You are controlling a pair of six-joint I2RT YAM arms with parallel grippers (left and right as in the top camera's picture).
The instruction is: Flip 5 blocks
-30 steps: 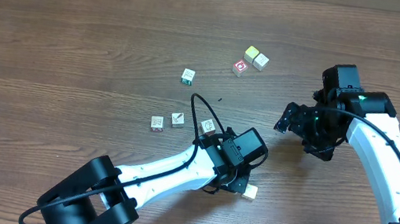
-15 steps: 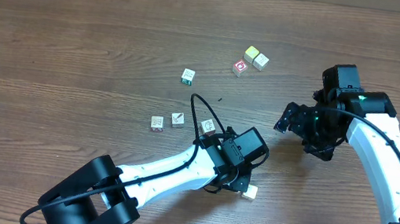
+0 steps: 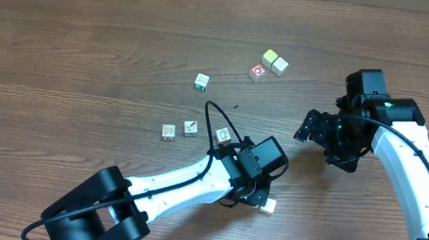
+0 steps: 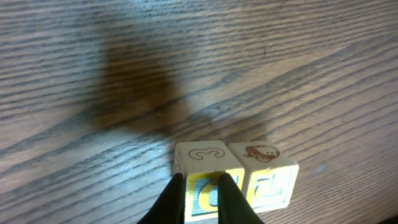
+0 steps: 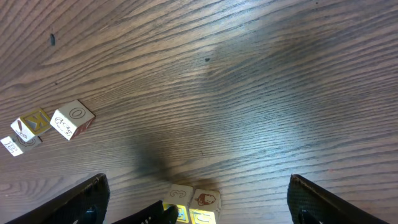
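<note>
Two pale wooden blocks stand side by side, one topped with a brown "3" (image 4: pixel 200 154), the other with a brown figure (image 4: pixel 261 154). Both show yellow-framed near faces. My left gripper (image 4: pixel 202 180) is shut, its thin black fingertips (image 4: pixel 176 198) against the near face of the "3" block, holding nothing. In the overhead view only one of the pair (image 3: pixel 268 205) shows beside the left gripper (image 3: pixel 258 196). More pale blocks (image 3: pixel 167 132) (image 3: pixel 190 127) (image 3: pixel 223 136) lie to the left. My right gripper (image 3: pixel 308 130) hovers open and empty over bare table, with the pair (image 5: pixel 181 194) low between its fingers.
A green-marked cube (image 3: pixel 201 81), a red-framed cube (image 3: pixel 257 73) and two yellowish cubes (image 3: pixel 274 61) sit farther back. The right wrist view shows three cubes at its left edge (image 5: pixel 73 118). A black cable (image 3: pixel 213 120) loops above the left arm.
</note>
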